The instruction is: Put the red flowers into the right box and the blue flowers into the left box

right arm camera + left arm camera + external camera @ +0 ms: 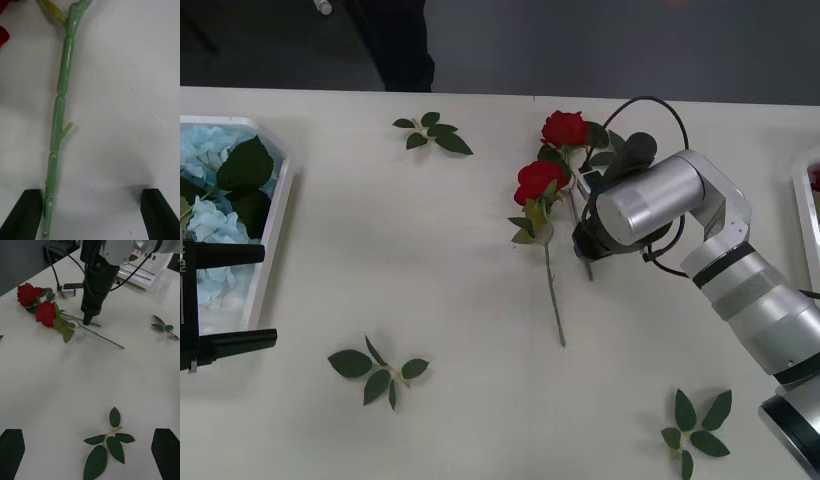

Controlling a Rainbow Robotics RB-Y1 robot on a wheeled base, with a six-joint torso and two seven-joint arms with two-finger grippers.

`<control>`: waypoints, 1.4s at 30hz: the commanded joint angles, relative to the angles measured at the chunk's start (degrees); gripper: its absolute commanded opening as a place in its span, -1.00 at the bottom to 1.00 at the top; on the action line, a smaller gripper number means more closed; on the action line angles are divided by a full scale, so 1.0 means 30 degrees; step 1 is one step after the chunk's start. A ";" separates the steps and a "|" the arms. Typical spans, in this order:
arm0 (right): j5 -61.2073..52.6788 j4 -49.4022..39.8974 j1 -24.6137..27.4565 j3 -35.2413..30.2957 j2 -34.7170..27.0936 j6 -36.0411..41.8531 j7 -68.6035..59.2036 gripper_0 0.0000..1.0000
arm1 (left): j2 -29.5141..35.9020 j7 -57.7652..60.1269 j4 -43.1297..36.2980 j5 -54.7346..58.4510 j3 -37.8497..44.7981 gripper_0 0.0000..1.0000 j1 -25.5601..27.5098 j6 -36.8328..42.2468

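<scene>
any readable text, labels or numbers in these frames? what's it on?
None readable.
Right claw and its silver arm housing: no label or number to be seen.
Left box: plain white rim, no print.
Red flowers and table: no tags or signs.
Small grey block by the cable: no marking legible.

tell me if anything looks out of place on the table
Loose leaf sprigs with no flower lie scattered: one near the far edge, one near the left hand, one at the near right. Two red roses lie side by side at the table's middle, where the open right hand is down at a stem.
</scene>
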 commanded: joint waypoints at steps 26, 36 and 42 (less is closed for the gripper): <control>0.0655 -0.0163 0.0192 -0.0336 0.0191 0.0432 0.0417 -0.42 | -0.0013 -0.0716 -0.0521 0.0014 0.0177 1.00 -0.0303 -0.0208; 0.0743 -0.0163 0.0221 -0.0512 0.0191 0.0519 0.0681 -1.00 | -0.0013 -0.0716 -0.0521 0.0014 0.0177 1.00 -0.0303 -0.0208; 0.0420 -0.0163 0.0221 -0.0805 0.0015 0.0549 0.0974 -1.00 | -0.0013 -0.0716 -0.0521 0.0014 0.0177 1.00 -0.0303 -0.0208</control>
